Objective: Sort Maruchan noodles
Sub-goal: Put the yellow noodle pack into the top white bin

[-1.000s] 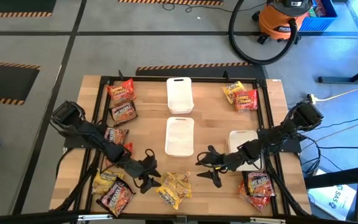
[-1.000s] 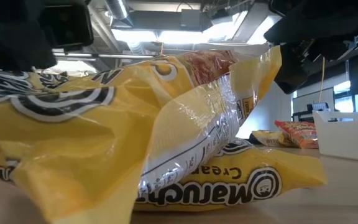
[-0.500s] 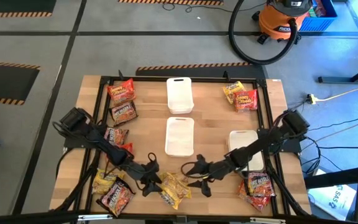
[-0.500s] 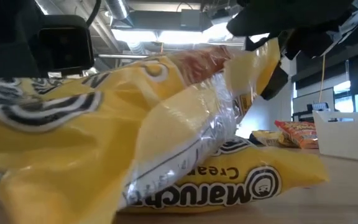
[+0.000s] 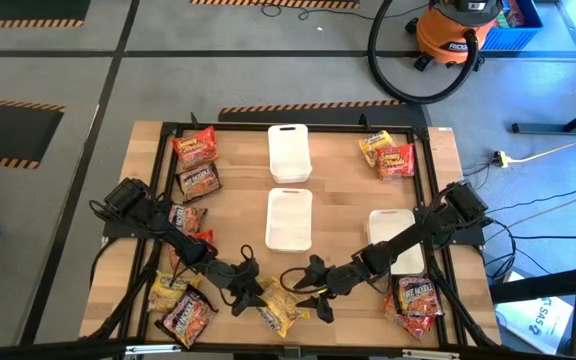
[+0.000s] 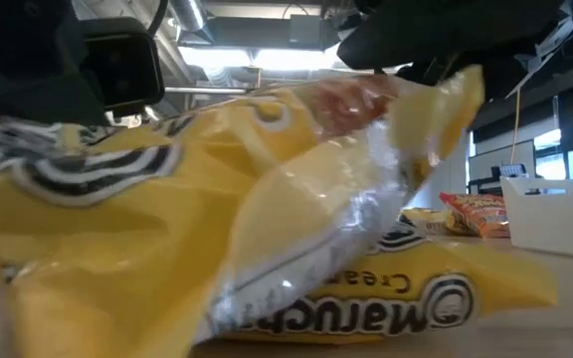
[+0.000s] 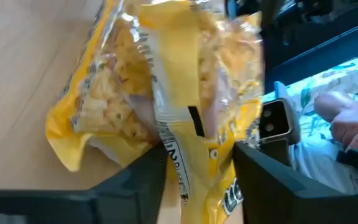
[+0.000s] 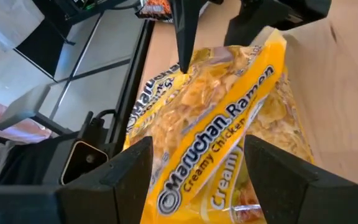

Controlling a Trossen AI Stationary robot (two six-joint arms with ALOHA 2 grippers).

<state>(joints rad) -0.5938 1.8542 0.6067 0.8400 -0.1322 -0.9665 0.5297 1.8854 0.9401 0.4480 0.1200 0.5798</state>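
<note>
- Location: two yellow packets [image 5: 280, 304] lie stacked at the near middle edge of the table [image 5: 338, 210], with other noodle packets at its corners and white trays [image 5: 289, 218] between them.
- Handling: each packet is judged light, crinkly and slippery; the noodle block inside is brittle. Best hold: the flat sealed end or a thin edge, with moderate squeeze.
- Left gripper [image 5: 252, 293]: its fingers [image 7: 143, 180] straddle the upper packet's end [image 7: 185, 130] and are closing on it; a firm grip is not confirmed.
- Right gripper [image 5: 308, 295]: jaws spread, fingers [image 8: 114, 177] on either side of the packet labelled Creamy Chicken [image 8: 216, 140], not clamped.
- Change from one second earlier: both arms have advanced inward to the yellow packets; the left jaws have narrowed; the upper packet has shifted slightly right in the low view [image 6: 267, 189].
</note>
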